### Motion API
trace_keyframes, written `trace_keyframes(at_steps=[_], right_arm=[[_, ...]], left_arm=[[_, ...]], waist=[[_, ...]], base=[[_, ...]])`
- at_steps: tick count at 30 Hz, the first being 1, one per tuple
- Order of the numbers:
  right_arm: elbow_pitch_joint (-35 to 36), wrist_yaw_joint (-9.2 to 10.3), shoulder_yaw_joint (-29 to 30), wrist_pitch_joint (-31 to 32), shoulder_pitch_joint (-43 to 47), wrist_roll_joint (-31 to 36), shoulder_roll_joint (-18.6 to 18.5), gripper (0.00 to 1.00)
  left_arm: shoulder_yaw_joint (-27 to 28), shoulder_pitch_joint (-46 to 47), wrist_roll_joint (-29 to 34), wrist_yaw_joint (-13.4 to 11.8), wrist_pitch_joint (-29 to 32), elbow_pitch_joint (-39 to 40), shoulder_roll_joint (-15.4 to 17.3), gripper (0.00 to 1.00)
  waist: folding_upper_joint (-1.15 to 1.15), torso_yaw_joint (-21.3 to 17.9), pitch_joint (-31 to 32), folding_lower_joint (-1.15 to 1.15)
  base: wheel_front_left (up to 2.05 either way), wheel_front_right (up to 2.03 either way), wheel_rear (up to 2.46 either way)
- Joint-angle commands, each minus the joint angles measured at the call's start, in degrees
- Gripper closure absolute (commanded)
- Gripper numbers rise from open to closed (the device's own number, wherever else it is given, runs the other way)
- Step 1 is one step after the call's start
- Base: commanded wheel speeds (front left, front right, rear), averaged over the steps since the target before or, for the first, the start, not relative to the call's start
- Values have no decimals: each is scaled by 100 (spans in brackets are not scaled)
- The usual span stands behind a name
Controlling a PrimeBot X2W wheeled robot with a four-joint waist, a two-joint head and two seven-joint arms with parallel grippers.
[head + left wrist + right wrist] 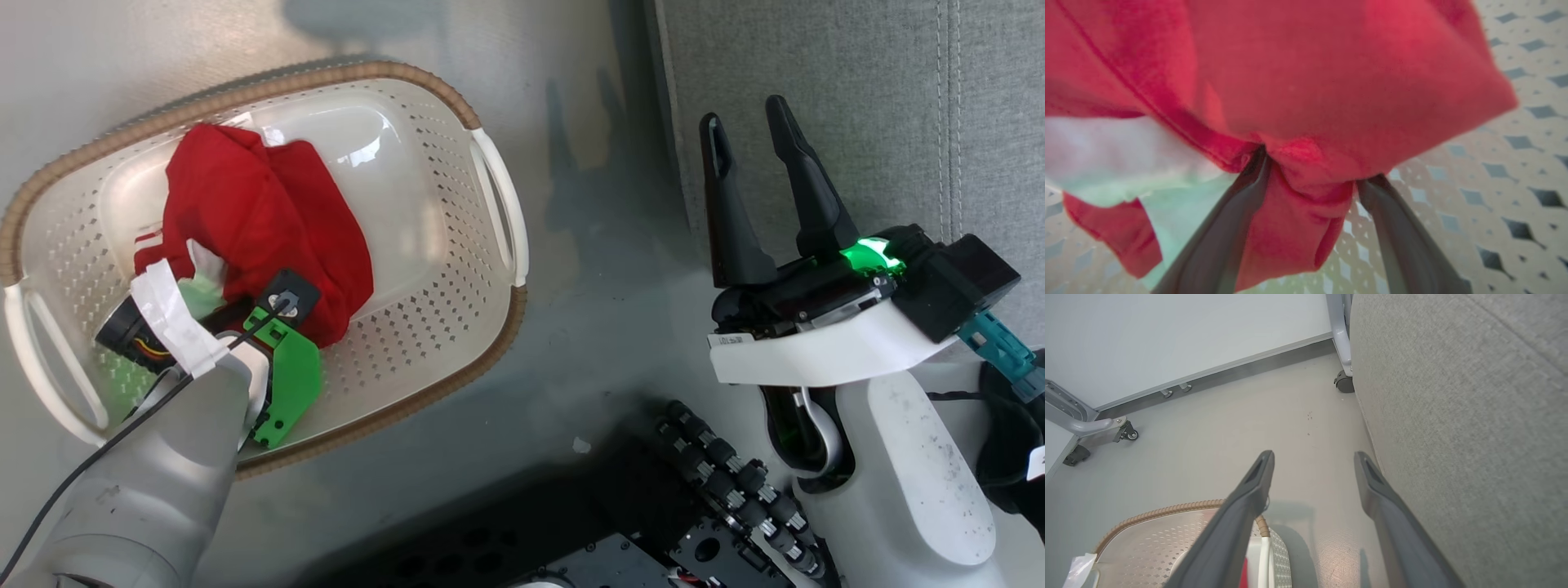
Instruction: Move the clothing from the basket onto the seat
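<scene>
Red clothing (261,220) sits heaped in the basket (457,343); left gripper (1312,169) spreads wide around a fold, right gripper (743,114) wide and empty beside the seat (882,98).

Bare floor (589,269) between basket (245,82) and seat (857,82)

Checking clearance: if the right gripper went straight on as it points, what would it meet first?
The open right gripper would probably meet the smooth pale grey floor, just beside the large grey fabric seat cushion; depth is unclear.
</scene>
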State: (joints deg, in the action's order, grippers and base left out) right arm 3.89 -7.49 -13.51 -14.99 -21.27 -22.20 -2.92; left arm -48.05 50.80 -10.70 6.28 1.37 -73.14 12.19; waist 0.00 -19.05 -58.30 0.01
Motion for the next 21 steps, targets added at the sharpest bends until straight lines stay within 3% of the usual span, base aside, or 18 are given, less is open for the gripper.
trace_keyframes(at_steps=[1,3,4,5,6,13,21], right_arm=[[16,0,-8,-25,-63,-53,-1,0],[12,0,-8,-25,-72,-61,-1,0],[7,0,-1,-25,-75,-61,-1,0],[10,0,9,-25,-79,-70,-1,0],[12,0,21,-25,-87,-80,-1,0],[15,0,94,-25,-72,-63,0,0],[-41,0,243,-26,33,165,-2,0]], left_arm=[[30,105,-72,-26,12,-26,45,0],[50,127,-121,-50,30,-30,33,0],[58,139,-138,-71,33,-32,29,39],[72,148,-175,-70,48,-33,17,85],[70,161,-172,-91,45,-35,19,100],[38,216,-200,-214,9,-43,21,100],[13,13,-288,-233,-439,46,-151,100]], waist=[[0,-74,-71,-1],[0,-99,-92,-1],[0,-109,-96,-1],[0,-120,-104,-1],[0,-131,-107,-1],[0,-145,-72,-1],[0,33,327,-1]], base=[[0,0,0],[0,0,0],[0,0,0],[0,0,0],[0,0,0],[0,0,0],[0,0,0]])
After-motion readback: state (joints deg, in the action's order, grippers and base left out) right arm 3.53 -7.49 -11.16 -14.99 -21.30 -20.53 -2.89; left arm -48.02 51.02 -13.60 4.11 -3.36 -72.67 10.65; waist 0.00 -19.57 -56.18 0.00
